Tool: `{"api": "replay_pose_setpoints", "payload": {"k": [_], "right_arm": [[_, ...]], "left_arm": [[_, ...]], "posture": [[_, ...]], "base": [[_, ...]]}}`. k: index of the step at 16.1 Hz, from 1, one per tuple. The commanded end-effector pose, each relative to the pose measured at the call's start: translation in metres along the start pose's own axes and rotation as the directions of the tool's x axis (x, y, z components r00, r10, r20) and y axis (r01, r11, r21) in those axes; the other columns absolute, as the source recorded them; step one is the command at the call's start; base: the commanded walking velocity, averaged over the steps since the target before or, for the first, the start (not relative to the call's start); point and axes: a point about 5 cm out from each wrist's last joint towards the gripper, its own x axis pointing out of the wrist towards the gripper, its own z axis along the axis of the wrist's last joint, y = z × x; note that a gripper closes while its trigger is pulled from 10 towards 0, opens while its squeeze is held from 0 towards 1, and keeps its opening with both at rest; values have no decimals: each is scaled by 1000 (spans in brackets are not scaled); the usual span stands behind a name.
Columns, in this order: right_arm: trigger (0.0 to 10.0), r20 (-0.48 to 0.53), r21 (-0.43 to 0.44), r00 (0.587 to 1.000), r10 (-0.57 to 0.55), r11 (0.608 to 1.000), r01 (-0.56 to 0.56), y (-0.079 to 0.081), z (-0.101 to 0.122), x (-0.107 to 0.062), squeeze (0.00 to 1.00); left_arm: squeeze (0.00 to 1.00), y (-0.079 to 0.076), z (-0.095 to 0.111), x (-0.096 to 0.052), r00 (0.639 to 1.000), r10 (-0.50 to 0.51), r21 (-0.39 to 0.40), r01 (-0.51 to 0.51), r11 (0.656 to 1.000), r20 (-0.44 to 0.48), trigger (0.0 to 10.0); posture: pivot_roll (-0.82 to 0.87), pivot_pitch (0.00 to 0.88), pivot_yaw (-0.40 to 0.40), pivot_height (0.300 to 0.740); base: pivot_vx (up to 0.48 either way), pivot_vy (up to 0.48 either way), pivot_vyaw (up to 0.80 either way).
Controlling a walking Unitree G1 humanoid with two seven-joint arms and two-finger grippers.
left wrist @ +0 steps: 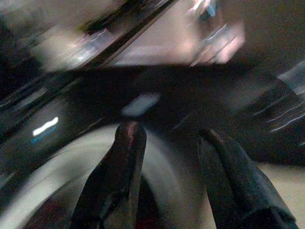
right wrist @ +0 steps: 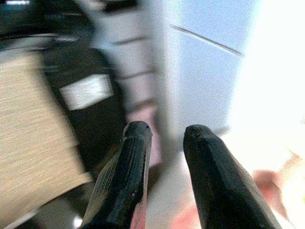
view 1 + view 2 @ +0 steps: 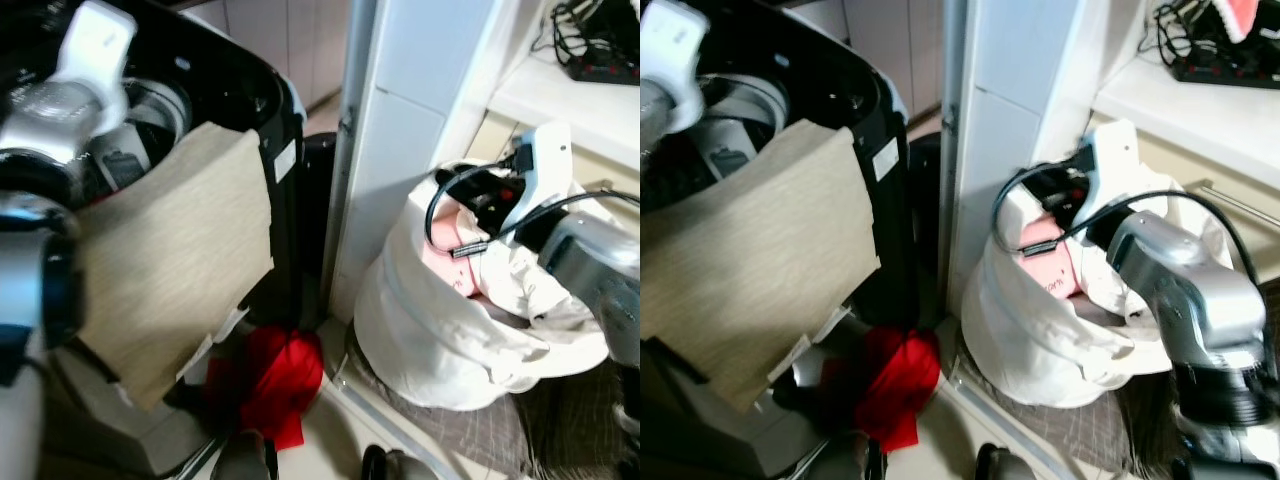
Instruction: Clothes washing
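Nearest, low on the floor (image 3: 330, 420): red cloth (image 3: 280, 375) bunched at the foot of the washer (image 3: 255, 100), just beside the base of a white bag (image 3: 420, 330); dark shoe tips at the bottom edge.

Left side: beige cloth (image 3: 170, 260) draped over the washer's front rim, hanging down its black face, lower corner near the red cloth; small white label on the black panel beside the cloth's edge.

Left hand (image 1: 169, 143) raised over the washer's open top, fingers (image 1: 119, 162) apart with nothing between them, released; pale drum rim curving beneath in the left wrist view, much blurred.

Right side: white bag standing on a grey mat (image 3: 480, 430), mouth open, stuffed with white and pink clothes (image 3: 445, 255); right arm (image 3: 590, 260) reaching over the bag's mouth, black cable looping along it.

Right hand (image 2: 164, 138) with fingers (image 2: 128, 167) a little apart, holding nothing, released; pointing toward the gap between washer and white pillar (image 3: 400, 130).

Behind: pillar upright between washer and bag; beyond the bag, a pale shelf (image 3: 560, 100) with black cords (image 3: 600, 40) lying on it; tiled wall behind the washer.
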Motion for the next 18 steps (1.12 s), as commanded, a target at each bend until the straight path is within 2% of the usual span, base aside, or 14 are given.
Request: {"api": "replay_pose_setpoints", "payload": {"k": [1,2,3,4,5,6,8,9,12,13,14,15,16,18], "right_arm": [[10000,-17,0,986,-164,987,164,-27,-8,3,1000],[10000,-32,-12,980,-198,980,197,-33,-12,5,1000],[10000,-58,-17,961,-271,963,270,-48,-23,9,1000],[10000,-76,-17,939,-336,942,335,-60,-32,11,1000],[10000,-106,5,911,-398,916,401,-75,-44,13,1000],[10000,-121,11,900,-418,906,422,-81,-51,14,1000],[10000,-145,13,884,-444,893,450,-92,-64,17,1000],[10000,-159,4,880,-447,891,453,-93,-68,18,1000],[10000,-207,2,863,-462,882,472,-99,-84,17,1000],[10000,-213,5,857,-469,876,481,-100,-86,16,1000],[10000,-222,-3,847,-483,869,495,-102,-89,15,1000],[10000,-235,-29,826,-512,854,520,-105,-94,12,1000],[10000,-240,-36,813,-531,842,539,-106,-96,10,1000],[10000,-239,-34,808,-539,836,548,-107,-97,10,1000]], "left_arm": [[0,-23,21,5,971,-170,-93,187,978,170,10000],[0,-31,23,6,951,-220,-100,246,964,216,10000],[0,-51,26,5,895,-328,-100,372,923,301,10000],[0,-65,24,2,861,-393,-98,443,891,323,10000],[0,-85,16,-4,813,-481,-47,523,851,328,10000],[0,-97,13,-10,782,-523,-38,567,823,340,10000],[0,-123,5,-33,687,-625,-14,677,736,371,10000],[0,-128,5,-41,658,-651,-2,704,710,379,10000],[0,-144,9,-79,553,-727,51,781,623,406,10000],[0,-146,9,-85,540,-745,76,788,611,392,10000],[0,-149,6,-91,544,-763,128,779,614,349,10000],[0,-149,4,-97,571,-757,148,759,634,317,10000],[0,-145,10,-100,589,-740,137,745,653,324,10000],[0,-143,15,-104,586,-742,142,746,651,324,10000]], "posture": [[-87,110,28,740],[-87,110,28,740],[-81,125,28,740],[-71,144,30,740],[-63,158,32,740],[-58,166,36,740],[-38,194,42,740],[-26,209,46,740],[16,247,48,740],[38,263,51,740],[59,278,55,740],[78,290,60,740],[111,315,71,740],[126,323,77,740]], "base": [[0,0,0],[0,0,0],[0,0,0],[0,0,0],[0,0,0],[0,0,0],[0,0,0],[0,0,0],[0,0,0],[0,0,0],[0,0,0],[0,0,0],[0,0,0],[0,0,0]]}}
